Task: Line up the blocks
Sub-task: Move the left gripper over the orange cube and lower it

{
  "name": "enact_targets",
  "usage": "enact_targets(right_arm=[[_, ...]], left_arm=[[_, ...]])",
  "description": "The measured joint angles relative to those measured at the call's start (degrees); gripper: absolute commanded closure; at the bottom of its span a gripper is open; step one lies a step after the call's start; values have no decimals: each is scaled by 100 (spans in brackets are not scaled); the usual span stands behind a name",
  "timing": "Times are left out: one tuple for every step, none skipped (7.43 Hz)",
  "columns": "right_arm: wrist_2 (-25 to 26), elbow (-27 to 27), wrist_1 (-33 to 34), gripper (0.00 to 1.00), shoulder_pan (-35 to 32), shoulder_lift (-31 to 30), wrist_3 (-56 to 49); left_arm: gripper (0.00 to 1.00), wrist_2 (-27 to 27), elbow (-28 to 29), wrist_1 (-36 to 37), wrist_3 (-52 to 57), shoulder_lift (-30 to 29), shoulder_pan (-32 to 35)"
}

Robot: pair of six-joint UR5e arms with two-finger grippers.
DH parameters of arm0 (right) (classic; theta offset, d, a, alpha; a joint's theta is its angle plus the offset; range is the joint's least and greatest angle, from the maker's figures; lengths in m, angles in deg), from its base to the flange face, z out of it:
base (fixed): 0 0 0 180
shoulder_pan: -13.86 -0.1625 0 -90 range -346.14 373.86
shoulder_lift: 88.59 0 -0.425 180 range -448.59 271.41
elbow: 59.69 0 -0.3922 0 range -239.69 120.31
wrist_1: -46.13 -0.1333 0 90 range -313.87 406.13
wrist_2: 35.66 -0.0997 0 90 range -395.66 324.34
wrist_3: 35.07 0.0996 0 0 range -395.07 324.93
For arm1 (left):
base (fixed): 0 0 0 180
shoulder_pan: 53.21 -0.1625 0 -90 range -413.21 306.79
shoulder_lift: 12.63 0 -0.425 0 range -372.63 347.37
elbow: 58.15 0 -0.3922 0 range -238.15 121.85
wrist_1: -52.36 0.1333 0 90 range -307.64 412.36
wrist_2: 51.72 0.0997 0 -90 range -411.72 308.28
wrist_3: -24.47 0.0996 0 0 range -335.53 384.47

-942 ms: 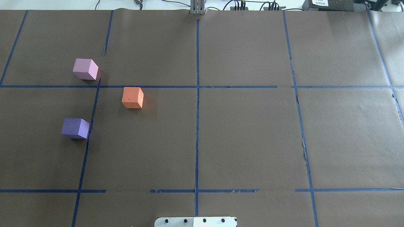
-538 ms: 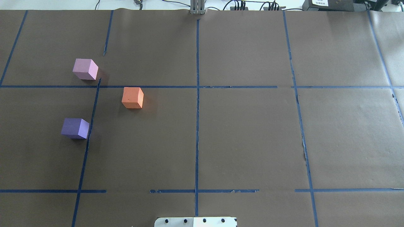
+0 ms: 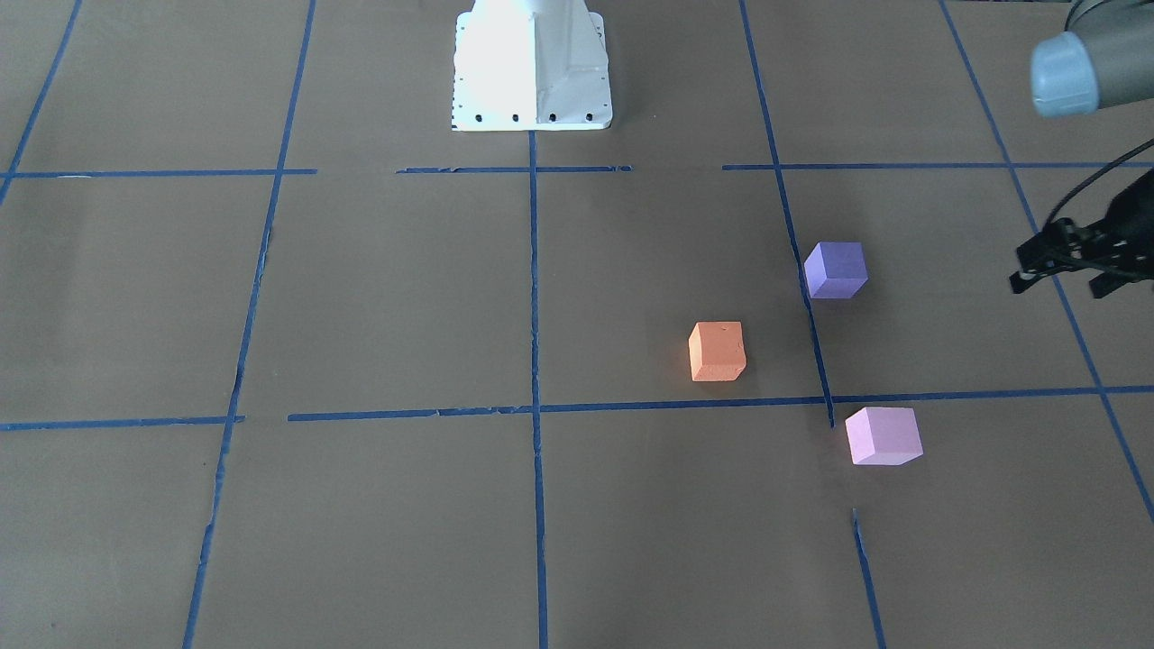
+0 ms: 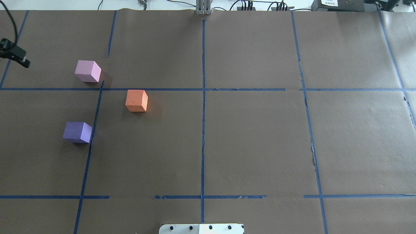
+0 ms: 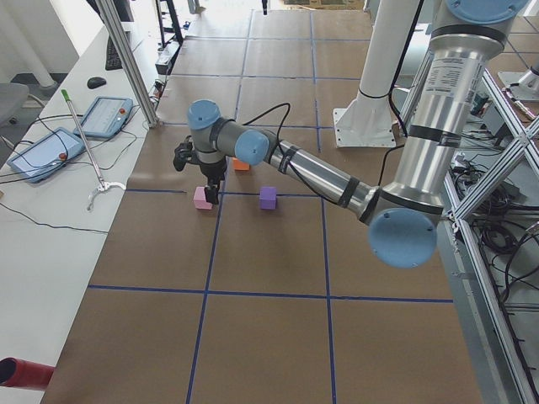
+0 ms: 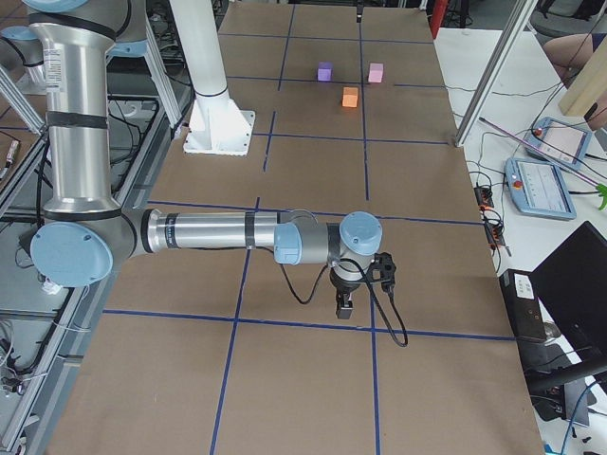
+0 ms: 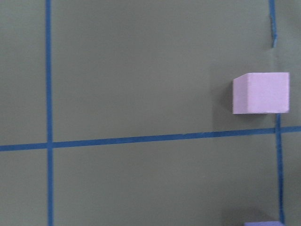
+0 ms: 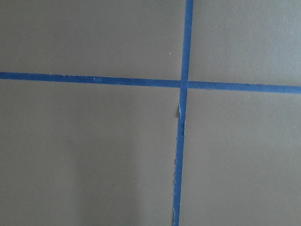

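Observation:
Three cubes sit apart on the brown paper on my left side: pale pink (image 4: 87, 71), orange (image 4: 136, 100) and violet-purple (image 4: 77, 132). They form a triangle, not a line. They also show in the front view as pink (image 3: 883, 435), orange (image 3: 718, 351) and purple (image 3: 836, 269). My left gripper (image 3: 1059, 281) hovers beyond the blocks toward the table's left end, its fingers apart and empty. Part of it shows at the overhead view's left edge (image 4: 14, 55). The left wrist view shows the pink cube (image 7: 261, 92). My right gripper (image 6: 346, 301) hangs over bare paper far from the blocks; I cannot tell if it is open.
Blue tape lines (image 4: 203, 113) divide the paper into squares. The robot's white base (image 3: 532, 63) stands at the near middle edge. A metal post (image 4: 203, 8) and cables sit at the far edge. Tablets (image 5: 105, 116) lie beyond the far side.
My left gripper has come into the overhead view at its upper left edge. The three cubes have not moved.

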Motion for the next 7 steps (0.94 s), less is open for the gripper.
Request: enact_targets(right_arm=[[0, 0, 2, 0, 0, 0, 0], [0, 0, 5, 0, 0, 0, 0], [0, 0, 7, 0, 0, 0, 0], [0, 0, 7, 0, 0, 0, 0], [0, 0, 5, 0, 0, 0, 0], [0, 0, 5, 0, 0, 0, 0], [0, 0, 3, 0, 0, 0, 0]], left_arm=[[0, 63, 34, -9, -334, -415, -527], [0, 292, 104, -26, -627, -794, -1023], [1, 647, 189, -145, -924, -1056, -1449], [1, 906, 318, -328, -1101, -1210, -1716], [1, 1053, 463, -424, -1298, -1324, -1873], [3, 1120, 594, -482, -1569, -1388, -1998], [2, 1132, 720, -531, -1846, -1444, -2072]])
